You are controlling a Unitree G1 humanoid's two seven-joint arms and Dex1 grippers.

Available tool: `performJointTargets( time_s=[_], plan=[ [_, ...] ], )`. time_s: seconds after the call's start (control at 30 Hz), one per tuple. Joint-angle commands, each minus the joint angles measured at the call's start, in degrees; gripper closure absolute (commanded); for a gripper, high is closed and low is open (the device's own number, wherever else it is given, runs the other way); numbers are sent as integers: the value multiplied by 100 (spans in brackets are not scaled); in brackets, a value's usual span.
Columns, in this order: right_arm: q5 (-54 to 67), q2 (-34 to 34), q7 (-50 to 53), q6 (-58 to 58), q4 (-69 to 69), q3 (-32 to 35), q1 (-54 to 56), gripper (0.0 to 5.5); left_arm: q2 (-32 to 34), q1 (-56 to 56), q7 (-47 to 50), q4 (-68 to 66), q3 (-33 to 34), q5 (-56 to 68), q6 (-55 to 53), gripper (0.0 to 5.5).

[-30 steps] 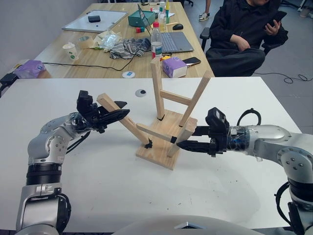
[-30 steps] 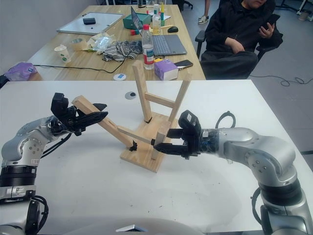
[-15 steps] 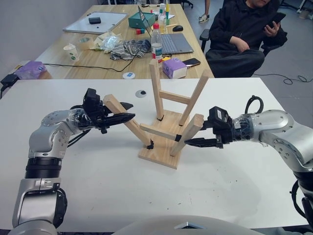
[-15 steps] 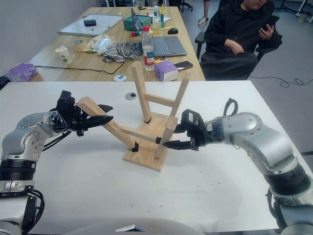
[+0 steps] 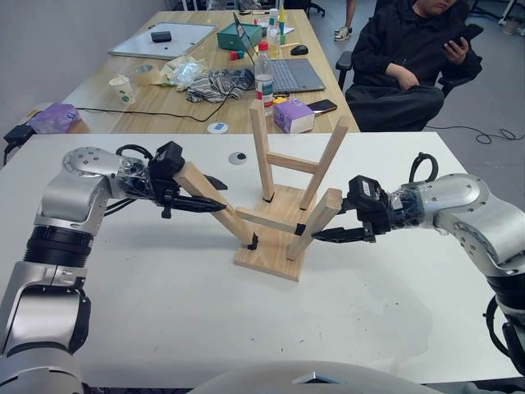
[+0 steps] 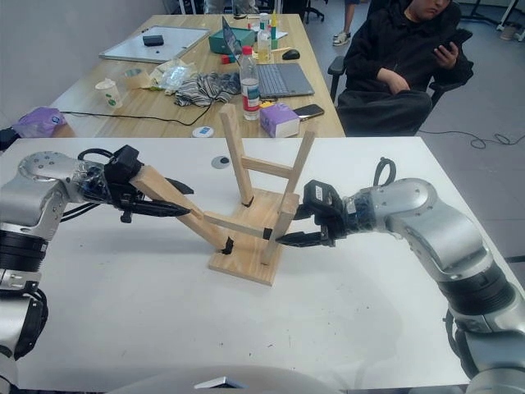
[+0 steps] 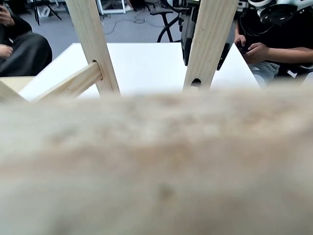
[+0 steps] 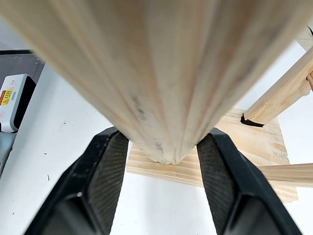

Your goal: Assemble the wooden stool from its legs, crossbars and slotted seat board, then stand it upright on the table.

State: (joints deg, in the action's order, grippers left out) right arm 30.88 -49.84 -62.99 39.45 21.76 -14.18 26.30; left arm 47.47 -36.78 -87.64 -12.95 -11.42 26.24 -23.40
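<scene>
Seat board point(image 5: 271, 264) lies flat on the table point(image 5: 385, 320), stool inverted. We see the left gripper point(image 5: 212, 194) clamped on the left near leg point(image 5: 232, 223) and the right gripper point(image 5: 326, 225) on the right near leg point(image 5: 302, 240). Both legs splay outward toward their own arm. The far legs point(image 5: 262, 152) stand upright.

Bare pale wood stool point(image 5: 279, 222) on matt white table point(image 5: 377, 320).
Grain shows along the leg point(image 8: 161, 73); black, finely textured pads point(image 8: 105, 181).

Plenty of bare worktop point(image 5: 205, 328) on the stool's point(image 5: 271, 261) near side. Its splayed legs point(image 5: 261, 148), left hand point(image 5: 215, 195) and right hand point(image 5: 325, 226) crowd the middle.
</scene>
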Motion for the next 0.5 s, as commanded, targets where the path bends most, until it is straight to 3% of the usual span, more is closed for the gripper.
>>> performJointTargets(
  time_s=[0.03, 0.27, 0.5],
  plan=[
    [-46, 191, 42, 140, 159, -218, -191, 337, 163, -73, -176, 149, -1089, -860, -874, 347],
    [-24, 348, 248, 240, 372, -197, -378, 337, 411, -259, -257, 733, -1925, -1340, -854, 347],
    [-19, 377, 200, 240, 373, -243, -349, 338, 142, -151, -266, 521, -2486, -1685, -374, 347]
  ],
)
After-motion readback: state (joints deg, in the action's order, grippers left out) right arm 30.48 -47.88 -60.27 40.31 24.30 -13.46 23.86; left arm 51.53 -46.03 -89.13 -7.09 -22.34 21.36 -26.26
